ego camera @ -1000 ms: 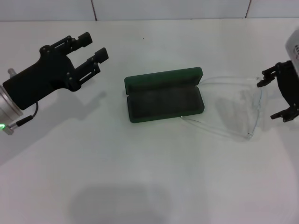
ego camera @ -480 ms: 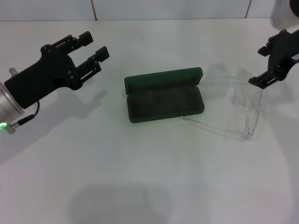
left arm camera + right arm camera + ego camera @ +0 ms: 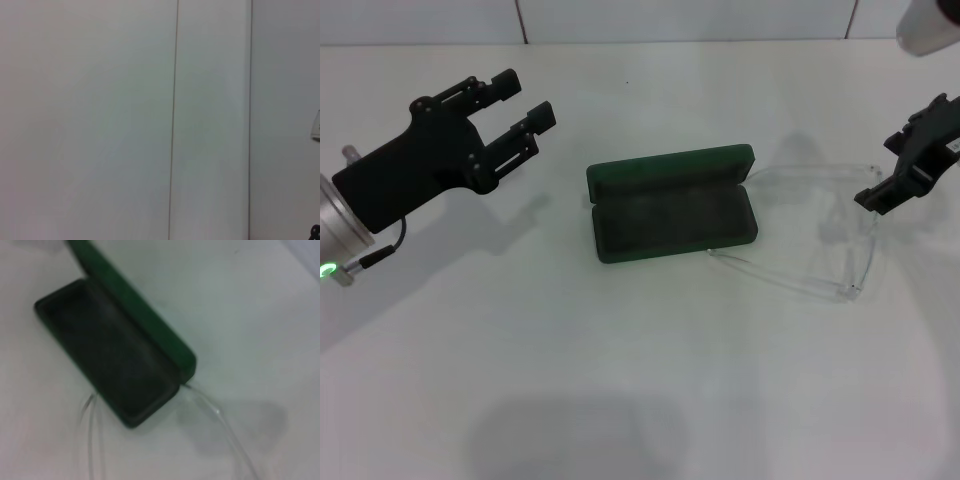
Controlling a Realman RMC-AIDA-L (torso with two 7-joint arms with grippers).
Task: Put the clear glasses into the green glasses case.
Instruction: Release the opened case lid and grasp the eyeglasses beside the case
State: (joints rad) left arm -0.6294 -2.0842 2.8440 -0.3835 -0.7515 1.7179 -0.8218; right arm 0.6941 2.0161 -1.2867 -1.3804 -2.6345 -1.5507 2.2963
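White tabletop [image 3: 640, 380]: dark green hinged glasses case [image 3: 672, 203] open, transparent plastic glasses [image 3: 820, 235] beside; left gripper [image 3: 523, 99] spread, idle; right gripper [image 3: 912, 165] above glasses, fingers unclear

The head view looks forward and down from above the table [image 3: 640, 400], taking in the case [image 3: 672, 204], the glasses [image 3: 820, 225] and both grippers, left [image 3: 520, 100] and right [image 3: 910, 165]. The right wrist view hangs nearer, angled down onto the case [image 3: 120, 360] and glasses [image 3: 215, 420]; those 2 things are shared with the head view. The left wrist view faces a pale panelled surface [image 3: 100, 120], probably a wall.
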